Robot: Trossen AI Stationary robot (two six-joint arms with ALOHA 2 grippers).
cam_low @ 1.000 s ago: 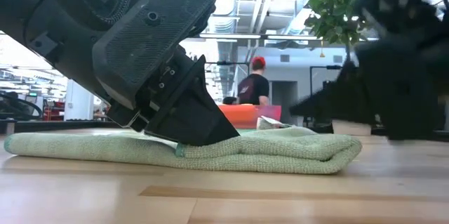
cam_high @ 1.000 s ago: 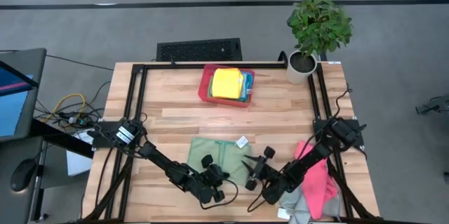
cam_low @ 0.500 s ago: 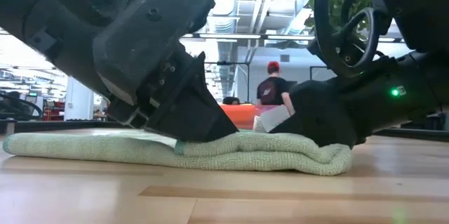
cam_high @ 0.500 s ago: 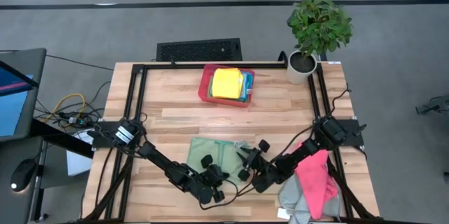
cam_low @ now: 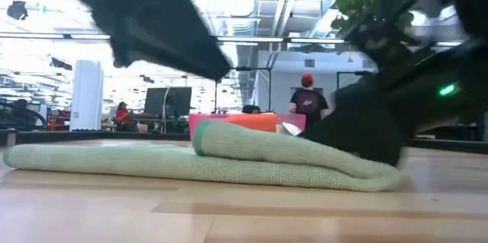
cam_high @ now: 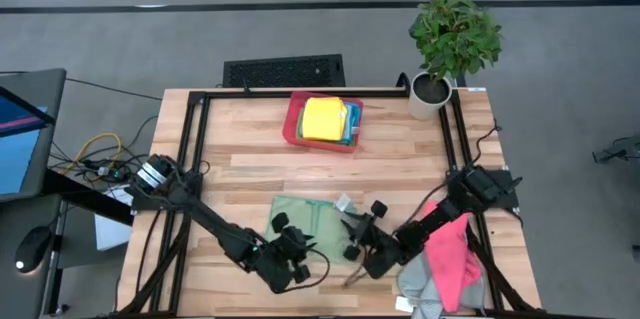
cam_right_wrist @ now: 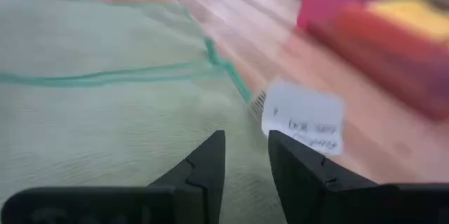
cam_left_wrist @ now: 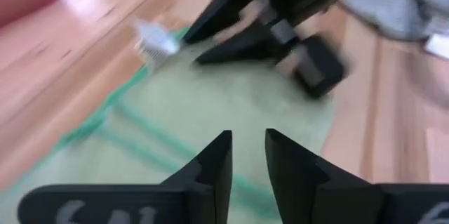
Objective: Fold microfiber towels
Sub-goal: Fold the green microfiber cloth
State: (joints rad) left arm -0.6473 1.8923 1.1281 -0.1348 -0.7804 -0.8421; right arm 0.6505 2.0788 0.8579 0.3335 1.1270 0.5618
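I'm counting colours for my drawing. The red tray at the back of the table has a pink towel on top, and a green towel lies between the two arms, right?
Not quite. In the high view, the towel on top in the red tray is yellow, not pink. The pink towel lies by the right arm. The green towel does lie between the two arms.

Grey floor (cam_high: 150,19), potted plant (cam_high: 452,44), bright ceiling lights (cam_low: 252,3).
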